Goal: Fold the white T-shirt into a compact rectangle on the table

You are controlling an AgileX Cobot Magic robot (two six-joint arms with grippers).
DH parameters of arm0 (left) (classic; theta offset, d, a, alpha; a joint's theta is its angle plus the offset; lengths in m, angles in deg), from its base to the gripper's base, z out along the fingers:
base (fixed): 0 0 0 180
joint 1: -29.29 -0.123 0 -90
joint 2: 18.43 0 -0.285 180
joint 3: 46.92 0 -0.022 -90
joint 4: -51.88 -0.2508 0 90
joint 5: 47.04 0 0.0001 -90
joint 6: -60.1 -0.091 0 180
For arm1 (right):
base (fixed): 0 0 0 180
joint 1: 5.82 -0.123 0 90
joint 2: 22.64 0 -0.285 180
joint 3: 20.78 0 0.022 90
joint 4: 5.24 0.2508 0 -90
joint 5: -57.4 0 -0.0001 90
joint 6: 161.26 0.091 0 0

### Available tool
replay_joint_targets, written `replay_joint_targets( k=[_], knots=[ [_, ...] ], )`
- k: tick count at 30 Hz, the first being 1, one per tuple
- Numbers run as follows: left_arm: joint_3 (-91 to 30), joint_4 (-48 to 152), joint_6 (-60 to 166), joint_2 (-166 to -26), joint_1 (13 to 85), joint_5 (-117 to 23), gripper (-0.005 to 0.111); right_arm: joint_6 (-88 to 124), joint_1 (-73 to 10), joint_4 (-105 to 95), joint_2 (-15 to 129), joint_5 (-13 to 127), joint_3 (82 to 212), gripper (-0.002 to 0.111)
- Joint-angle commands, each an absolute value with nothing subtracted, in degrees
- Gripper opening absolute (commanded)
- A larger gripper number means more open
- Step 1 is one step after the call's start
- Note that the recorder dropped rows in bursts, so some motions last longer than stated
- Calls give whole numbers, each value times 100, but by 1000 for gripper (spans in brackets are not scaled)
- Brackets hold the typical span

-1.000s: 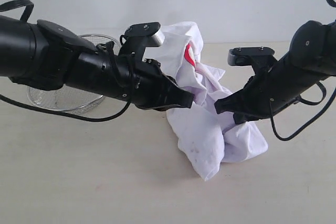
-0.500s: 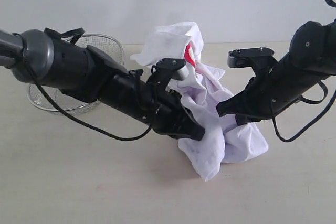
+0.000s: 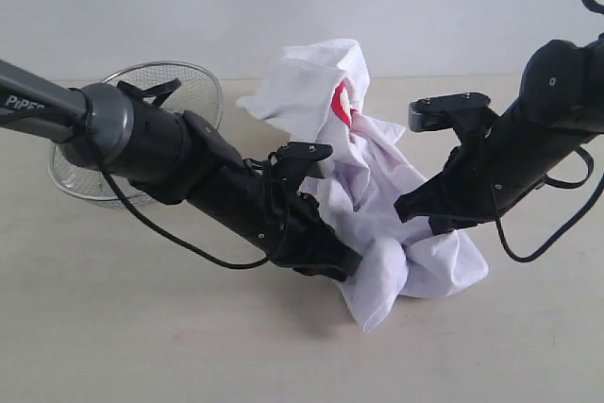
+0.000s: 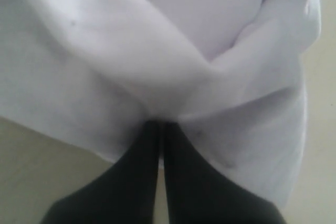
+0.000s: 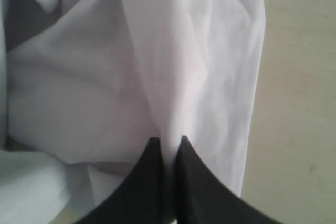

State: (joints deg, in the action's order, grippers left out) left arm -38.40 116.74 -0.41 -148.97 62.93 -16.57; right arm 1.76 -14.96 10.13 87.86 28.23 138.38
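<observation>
TABLE, CENTRE: The white T-shirt (image 3: 370, 186) sits bunched in a tall, crumpled heap on the table (image 3: 142, 337). Its lower folds rest on the wood, and a sliver of the red chest band (image 3: 340, 101) shows near the top.

The L gripper (image 3: 351, 267) comes in low from the left side, arm stretched out w/ the forearm sloping down toward the tabletop. Its jaws are pinched tight on a fold at the heap's lower front edge. In the L wrist view the dark fingers (image 4: 134, 174) meet tip to tip w/ cloth gathered between them (the fabric fans out from the pinch).

The R gripper (image 3: 404, 207) reaches in from the right, elbow raised, forearm angled down and inward. Its jaws are clamped on cloth at the heap's right flank, higher than the L. In the R wrist view its fingers (image 5: 149, 182) squeeze a vertical pleat, w/ bare tabletop beside the shirt's edge. The two grippers are near each other but apart, shirt between them.

Behind the L arm, at far left, stands a round wire-mesh basket (image 3: 193, 77), partly hidden by the arm. What shows of its inside is bare mesh.
</observation>
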Motion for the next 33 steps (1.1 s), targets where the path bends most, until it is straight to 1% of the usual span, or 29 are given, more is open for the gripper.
replay_joint_targets(
  k=[1,6,14,17,21,23,27,32,33],
  knots=[
    [-3776,10170,1043,-15078,6330,-1801,5,479,-1360,460,8627,2628,13811,0],
    [-3776,9158,1918,-14965,6319,-1614,5,950,-1073,45,8312,2443,13811,0],
    [-3776,9163,1864,-14432,6319,-1500,5,924,-1035,40,8127,2303,13811,0],
    [-3776,9747,1435,-14170,6332,-1385,5,941,-1035,40,8127,2272,13811,0],
    [-3776,11735,-322,-13922,6483,-1156,5,941,-1035,192,8127,2274,13811,0],
    [-3776,12220,-707,-13953,6646,-1073,5,928,-1035,216,8127,2274,13811,0],
    [-3776,12258,-703,-14253,7042,-1386,5,928,-1035,216,8127,2274,13811,0],
    [-3799,12258,-728,-14464,7249,-2368,5,927,-1035,276,8127,2248,13811,0],
    [-3833,12243,-744,-14518,7249,-2393,5,927,-1035,305,8127,2238,13811,0]
  ],
)
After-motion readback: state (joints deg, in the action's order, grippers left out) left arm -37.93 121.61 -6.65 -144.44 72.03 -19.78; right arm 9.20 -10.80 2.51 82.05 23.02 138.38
